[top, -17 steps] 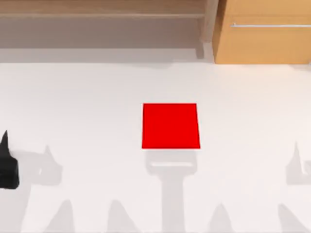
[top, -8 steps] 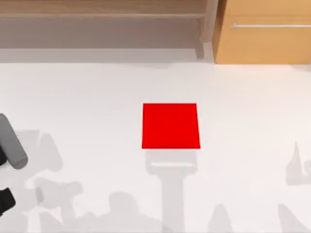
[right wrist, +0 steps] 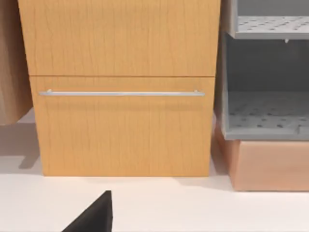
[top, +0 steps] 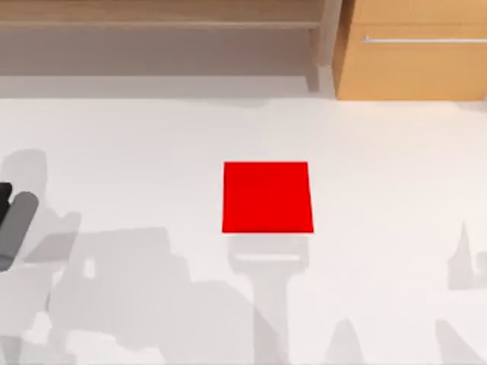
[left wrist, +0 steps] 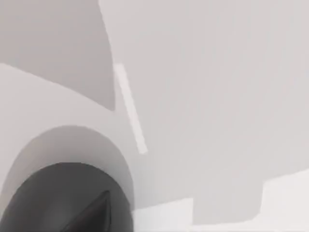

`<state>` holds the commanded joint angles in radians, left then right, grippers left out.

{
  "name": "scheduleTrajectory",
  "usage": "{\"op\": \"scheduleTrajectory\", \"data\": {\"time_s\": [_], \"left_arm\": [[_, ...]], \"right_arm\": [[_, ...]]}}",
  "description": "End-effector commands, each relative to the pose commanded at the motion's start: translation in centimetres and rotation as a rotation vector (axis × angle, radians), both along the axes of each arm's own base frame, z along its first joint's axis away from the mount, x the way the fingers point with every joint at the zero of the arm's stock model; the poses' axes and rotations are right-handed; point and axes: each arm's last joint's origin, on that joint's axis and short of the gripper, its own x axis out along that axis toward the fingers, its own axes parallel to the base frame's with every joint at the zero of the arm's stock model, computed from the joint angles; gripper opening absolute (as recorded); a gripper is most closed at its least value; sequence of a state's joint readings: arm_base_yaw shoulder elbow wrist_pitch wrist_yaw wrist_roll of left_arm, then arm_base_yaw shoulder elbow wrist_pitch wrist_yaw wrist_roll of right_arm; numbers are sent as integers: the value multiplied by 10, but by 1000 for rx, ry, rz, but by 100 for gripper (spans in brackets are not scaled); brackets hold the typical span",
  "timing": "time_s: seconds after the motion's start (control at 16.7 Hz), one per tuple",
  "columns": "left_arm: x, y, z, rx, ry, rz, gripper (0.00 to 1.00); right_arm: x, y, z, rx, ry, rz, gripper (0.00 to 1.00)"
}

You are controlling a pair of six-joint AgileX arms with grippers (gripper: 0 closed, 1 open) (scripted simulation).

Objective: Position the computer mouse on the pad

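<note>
Since the earlier frames, my left arm (top: 17, 228) has swung at the bench's left edge. Its end effector's state I cannot tell. The pad (top: 267, 197) lies mid-bench, bare, well to its right. The mouse's whereabouts are undetermined. No writing is legible. The right arm is parked.

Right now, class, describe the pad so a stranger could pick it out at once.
Start at the white table in the top view. Near its middle lies the pad, a flat square sheet in front of the wooden cabinet. Its plain bright red sets it apart from the pale surface around it.
</note>
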<state>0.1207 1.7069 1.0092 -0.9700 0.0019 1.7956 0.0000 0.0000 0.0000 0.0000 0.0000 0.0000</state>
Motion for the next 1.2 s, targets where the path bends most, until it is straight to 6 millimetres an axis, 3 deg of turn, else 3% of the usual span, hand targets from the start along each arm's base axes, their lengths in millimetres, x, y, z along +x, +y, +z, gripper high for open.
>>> {"op": "scheduleTrajectory", "data": {"time_s": [0.36, 0.54, 0.84, 1.02, 1.2], "left_arm": [[50, 29, 28, -3, -49, -176, 100], [57, 35, 41, 9, -94, -190, 100], [57, 33, 42, 9, -97, -195, 100], [58, 34, 30, 8, -91, -191, 100], [61, 35, -3, 10, -96, -190, 100]], "right_arm": [[0, 0, 0, 0, 0, 0, 100], [0, 0, 0, 0, 0, 0, 100], [0, 0, 0, 0, 0, 0, 100], [0, 0, 0, 0, 0, 0, 100], [0, 0, 0, 0, 0, 0, 100]]}}
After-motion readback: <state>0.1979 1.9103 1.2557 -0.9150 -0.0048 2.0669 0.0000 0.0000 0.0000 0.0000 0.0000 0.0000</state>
